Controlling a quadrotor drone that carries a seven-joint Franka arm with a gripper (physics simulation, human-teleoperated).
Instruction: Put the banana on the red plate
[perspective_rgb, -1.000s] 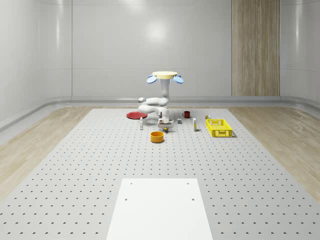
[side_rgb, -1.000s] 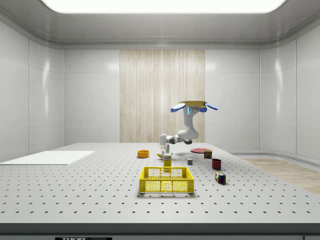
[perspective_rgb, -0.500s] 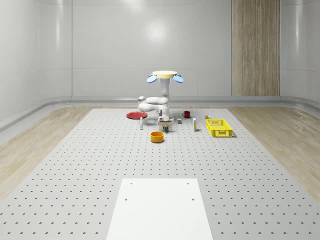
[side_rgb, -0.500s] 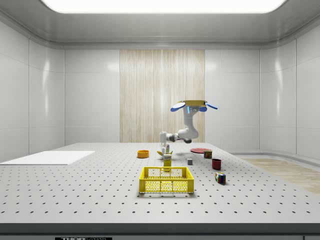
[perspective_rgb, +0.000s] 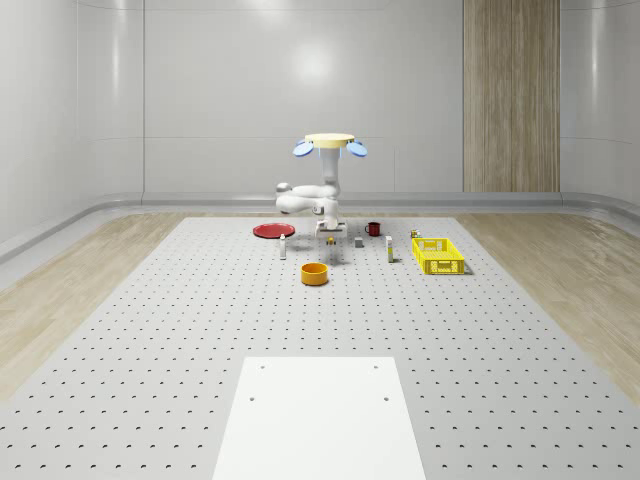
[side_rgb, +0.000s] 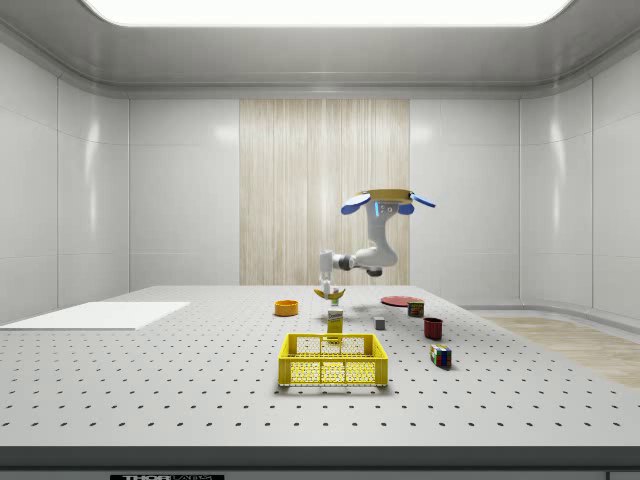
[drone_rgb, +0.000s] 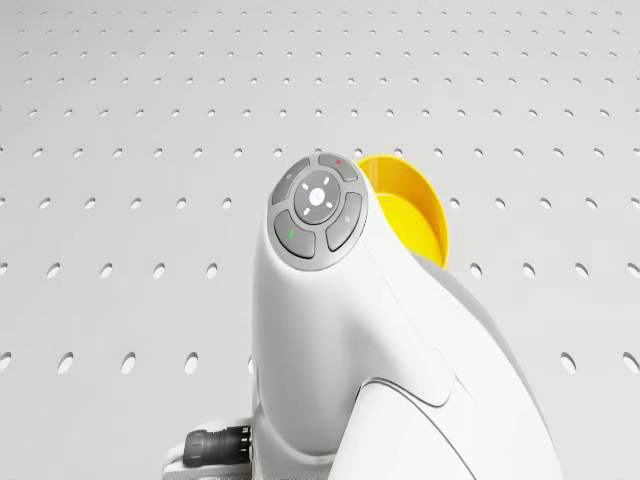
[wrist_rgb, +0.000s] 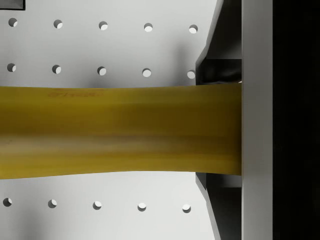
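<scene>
- My drone (perspective_rgb: 329, 144) hovers above the far part of the perforated tabletop (perspective_rgb: 200, 330), with the arm (side_rgb: 372, 258) bent out and down from it.
- The gripper (side_rgb: 326, 290) hangs clear of the surface, clenched on the banana (side_rgb: 327, 293); from the wrist I see the fruit (wrist_rgb: 120, 131) pressed against a finger (wrist_rgb: 257, 120), with the tabletop's holes beneath it.
- So the banana is in the air, held above the surface near the orange bowl (perspective_rgb: 315, 273).
- The red plate (perspective_rgb: 271, 231) lies farther toward the far edge, on the whole-scene view's left of the arm, apart from the banana.
- The yellow basket (perspective_rgb: 439, 256) stands toward the whole-scene view's right edge, the dark red cup (perspective_rgb: 373, 228) behind it.
</scene>
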